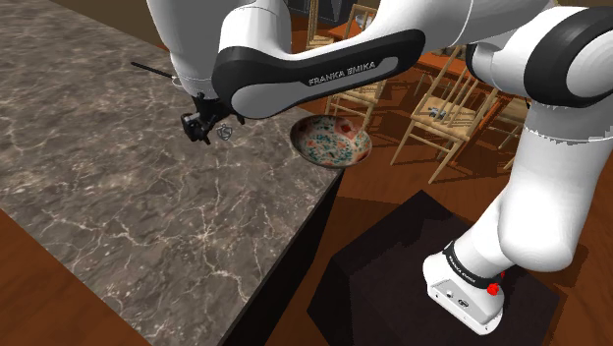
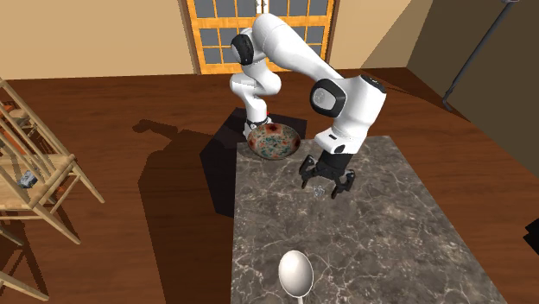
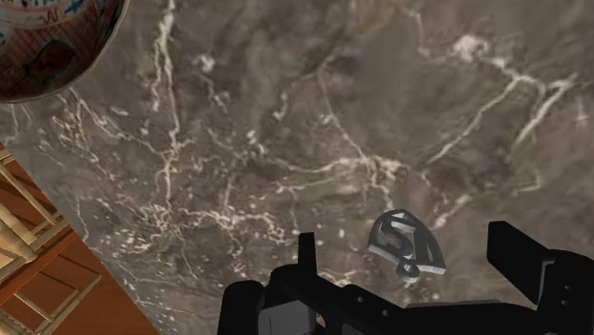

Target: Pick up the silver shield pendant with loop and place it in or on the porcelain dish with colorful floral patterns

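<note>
The silver shield pendant [image 3: 407, 245] is lying on the dark marble counter [image 3: 286, 124], sitting between the two black fingers [image 3: 306, 249] of the gripper [image 3: 412, 257] and nearer the right-hand one. Neither finger is touching it; the jaws are standing wide apart, grasping nothing. In the shoulder view the pendant [image 1: 226, 131] is showing just to the right of the gripper [image 1: 201, 128]; the floral dish [image 1: 332, 141] is resting farther right, at the counter's edge, well apart from both. The wrist view's border is cutting off most of the dish [image 3: 48, 43]; the forearm is covering the hand's upper part in the shoulder view. The arm is bending over the counter, its hand pointing down and hovering low.
</note>
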`<action>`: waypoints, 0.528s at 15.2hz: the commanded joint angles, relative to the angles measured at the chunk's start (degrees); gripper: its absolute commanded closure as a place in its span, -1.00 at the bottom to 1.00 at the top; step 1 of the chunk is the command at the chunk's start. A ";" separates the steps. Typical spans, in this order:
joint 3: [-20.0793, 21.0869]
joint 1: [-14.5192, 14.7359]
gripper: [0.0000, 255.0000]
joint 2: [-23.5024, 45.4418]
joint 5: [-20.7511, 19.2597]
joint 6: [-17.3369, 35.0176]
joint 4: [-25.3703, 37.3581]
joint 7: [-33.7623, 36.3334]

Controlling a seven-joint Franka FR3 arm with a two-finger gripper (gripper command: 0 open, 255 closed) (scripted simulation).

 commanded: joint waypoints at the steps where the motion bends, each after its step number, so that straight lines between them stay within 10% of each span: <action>1: 0.00 0.00 -1.00 0.00 0.00 0.00 0.00 0.00; 2: 0.00 0.00 1.00 0.00 0.00 0.00 0.00 0.00; 8: 0.00 0.00 1.00 0.01 0.00 -0.01 0.01 0.00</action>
